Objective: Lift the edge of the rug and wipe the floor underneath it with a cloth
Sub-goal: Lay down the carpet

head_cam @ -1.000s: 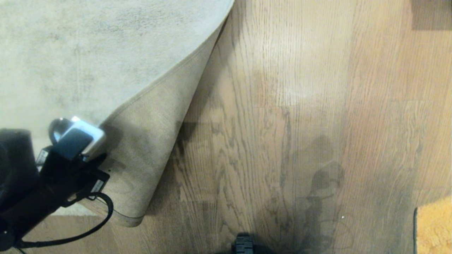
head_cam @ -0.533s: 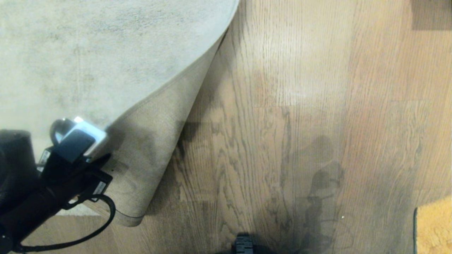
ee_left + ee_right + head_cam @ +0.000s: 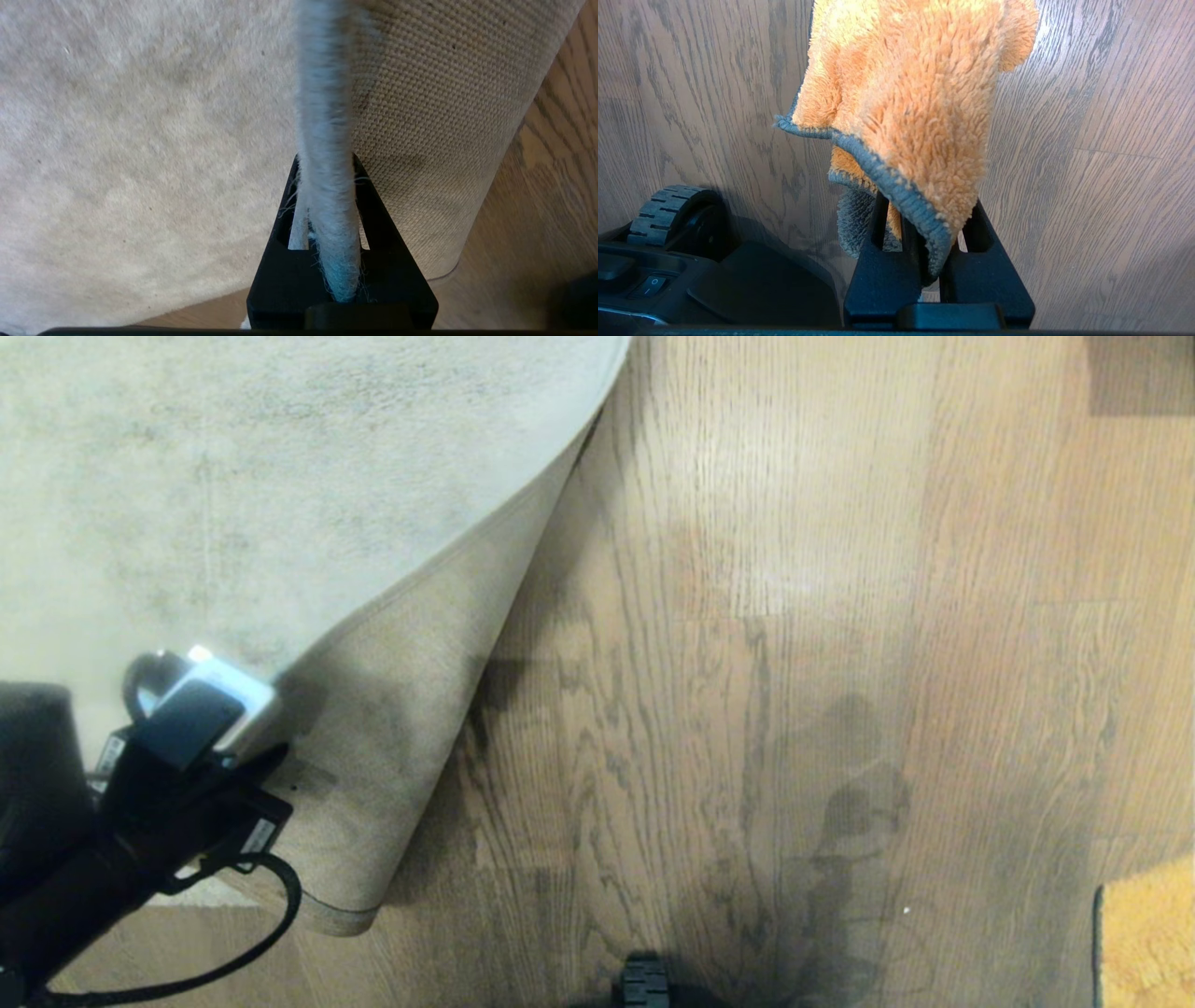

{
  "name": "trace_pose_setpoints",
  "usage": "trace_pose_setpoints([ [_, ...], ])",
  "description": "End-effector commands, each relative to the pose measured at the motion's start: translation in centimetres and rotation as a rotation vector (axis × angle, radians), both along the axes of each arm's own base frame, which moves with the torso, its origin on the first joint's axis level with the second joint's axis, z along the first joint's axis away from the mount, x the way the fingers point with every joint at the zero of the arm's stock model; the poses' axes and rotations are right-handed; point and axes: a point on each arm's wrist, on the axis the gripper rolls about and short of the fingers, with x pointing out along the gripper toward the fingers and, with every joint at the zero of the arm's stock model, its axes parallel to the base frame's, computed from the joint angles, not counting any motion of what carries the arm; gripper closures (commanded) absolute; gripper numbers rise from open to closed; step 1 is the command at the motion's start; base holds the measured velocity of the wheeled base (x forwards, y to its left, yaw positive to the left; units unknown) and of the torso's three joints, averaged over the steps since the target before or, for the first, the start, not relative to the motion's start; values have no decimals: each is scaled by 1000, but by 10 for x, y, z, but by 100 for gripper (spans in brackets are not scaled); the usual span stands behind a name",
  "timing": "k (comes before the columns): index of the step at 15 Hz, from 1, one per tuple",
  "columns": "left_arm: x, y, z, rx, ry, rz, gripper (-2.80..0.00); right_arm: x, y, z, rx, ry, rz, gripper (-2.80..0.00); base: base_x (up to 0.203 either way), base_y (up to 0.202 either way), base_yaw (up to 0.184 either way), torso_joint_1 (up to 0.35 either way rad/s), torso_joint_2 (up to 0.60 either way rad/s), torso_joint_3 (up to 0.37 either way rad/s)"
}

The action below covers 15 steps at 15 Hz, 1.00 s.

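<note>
The light grey rug covers the upper left, and its near corner is folded over so the beige woven backing faces up. My left gripper is shut on the rug edge and holds it raised off the floor. In the head view that gripper sits at the lower left, on the flap. My right gripper is shut on the cloth, an orange fluffy rag with dark trim that hangs above the wood planks. A corner of the cloth shows at the head view's bottom right.
The bared strip of brown planks runs beside the fold. My base's black wheel and housing lie close to the right gripper. A wheel also shows at the bottom centre of the head view. A dark patch sits at the far right corner.
</note>
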Motion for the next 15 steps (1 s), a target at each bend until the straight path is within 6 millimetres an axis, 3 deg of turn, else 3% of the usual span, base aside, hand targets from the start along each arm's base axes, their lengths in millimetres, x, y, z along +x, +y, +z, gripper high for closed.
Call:
trace_pose_setpoints([
  [1,-7,3,-6,5,11,6,0,0,0,0,-1,2,1,0,0,0,0,0,0,0],
  [15,-22,7,-17,-17,32,14,0,0,0,0,-1,2,1,0,0,0,0,0,0,0],
])
